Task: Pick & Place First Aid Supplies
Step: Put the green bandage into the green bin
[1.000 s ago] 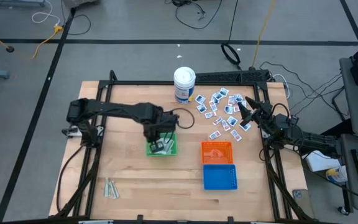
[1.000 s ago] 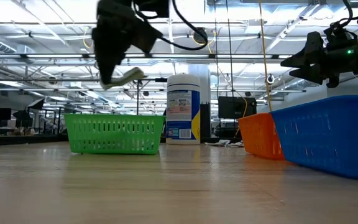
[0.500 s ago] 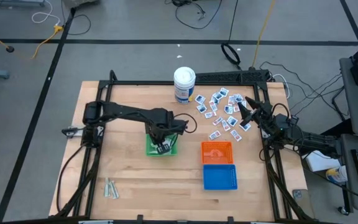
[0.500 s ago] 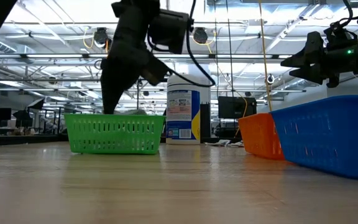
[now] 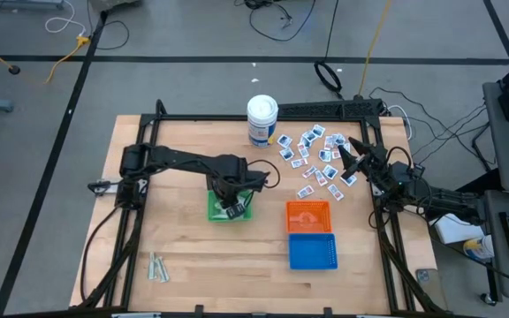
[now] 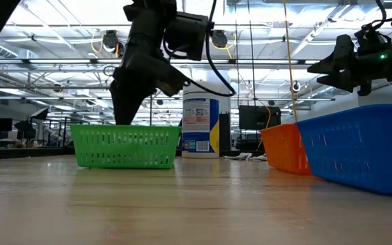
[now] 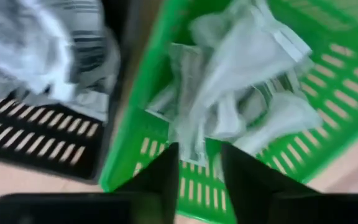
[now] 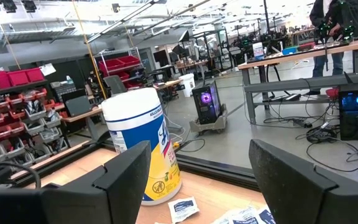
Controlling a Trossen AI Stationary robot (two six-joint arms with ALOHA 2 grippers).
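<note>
Over the green basket, left gripper part-open above dropped strips — many packets remain; right gripper open, waiting.

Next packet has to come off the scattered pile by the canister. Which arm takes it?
Right. The right gripper hangs open at the edge of the scattered packets, beside the canister. The left gripper is down in the green basket, away from the pile.
</note>
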